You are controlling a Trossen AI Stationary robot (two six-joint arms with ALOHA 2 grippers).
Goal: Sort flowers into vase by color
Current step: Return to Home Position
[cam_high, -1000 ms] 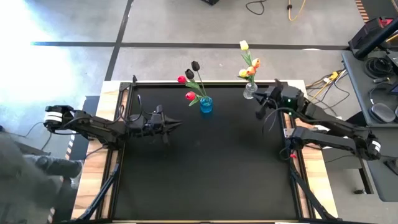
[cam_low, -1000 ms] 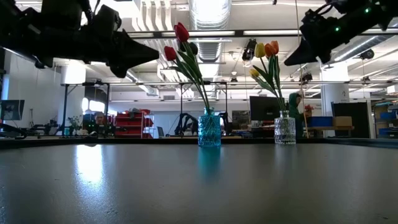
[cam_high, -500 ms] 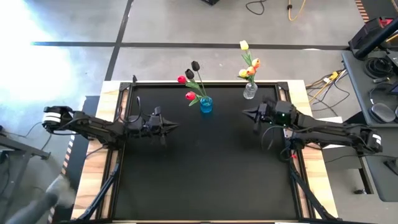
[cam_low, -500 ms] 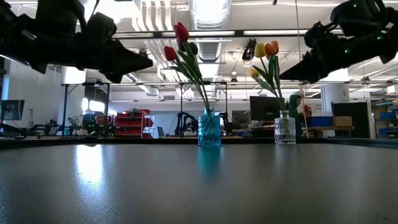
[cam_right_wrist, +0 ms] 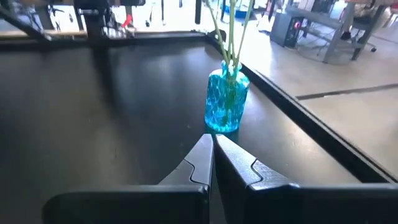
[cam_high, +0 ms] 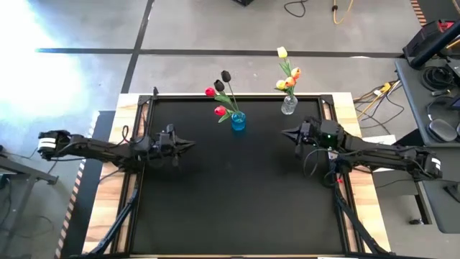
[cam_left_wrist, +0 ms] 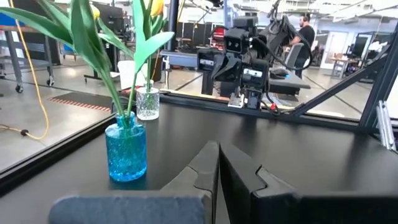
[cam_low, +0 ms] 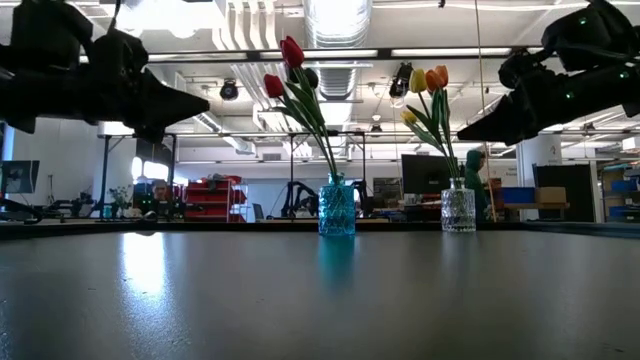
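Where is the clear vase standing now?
In the high view, the clear vase stands at the far edge of the table, right of the blue vase.

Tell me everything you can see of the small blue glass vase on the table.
The small blue glass vase is a squat, mottled turquoise jar, translucent, with a slightly narrower neck. It stands upright on the black table near its far edge, on the left arm's side of the clear glass vase and apart from it. It holds green stems topped by red tulips and near-black tulips, leaning toward the left arm. The left gripper and right gripper, both shut, hover clear of it.
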